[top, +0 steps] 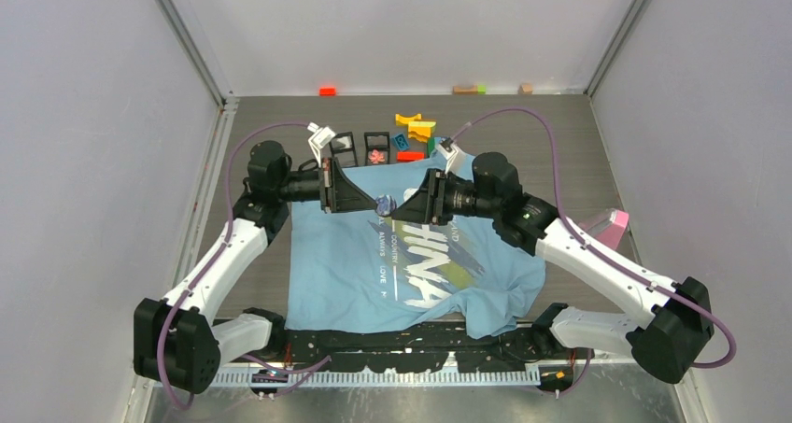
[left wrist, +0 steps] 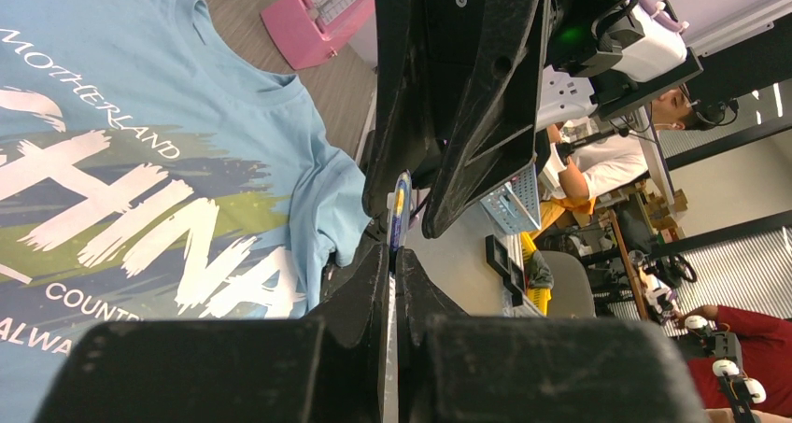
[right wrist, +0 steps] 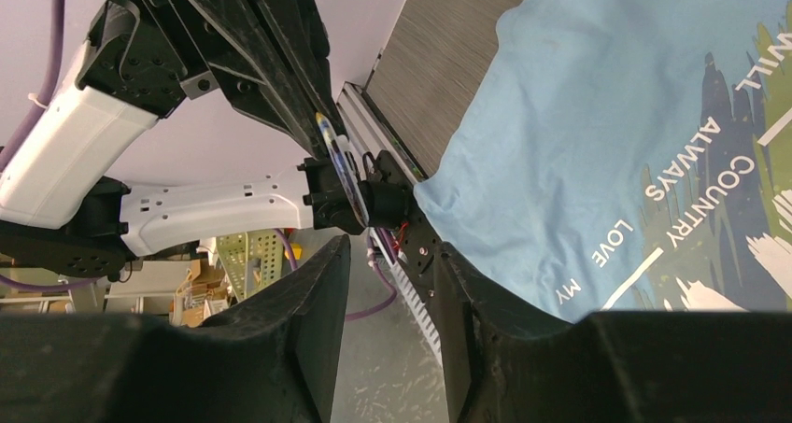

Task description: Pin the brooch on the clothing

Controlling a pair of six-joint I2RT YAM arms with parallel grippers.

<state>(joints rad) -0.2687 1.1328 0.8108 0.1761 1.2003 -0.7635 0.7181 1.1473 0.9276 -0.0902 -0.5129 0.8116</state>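
Observation:
The light blue T-shirt [top: 355,274] with white "CHINA" lettering lies flat on the table; it also shows in the left wrist view [left wrist: 233,87] and the right wrist view [right wrist: 607,115]. My left gripper [top: 372,202] is held above the shirt's lower part, shut on the small brooch [top: 384,203], which shows edge-on at its fingertips [left wrist: 400,204]. My right gripper [top: 400,206] faces it tip to tip, open, its fingers [left wrist: 495,96] on either side of the brooch [right wrist: 333,154]. The left gripper [left wrist: 393,247] and the right gripper [right wrist: 392,250] nearly touch.
Coloured toy blocks [top: 416,129] and small black frames [top: 375,148] sit behind the shirt. A pink object [top: 609,225] lies right of the shirt, also in the left wrist view [left wrist: 318,21]. Small blocks lie along the back wall [top: 327,91].

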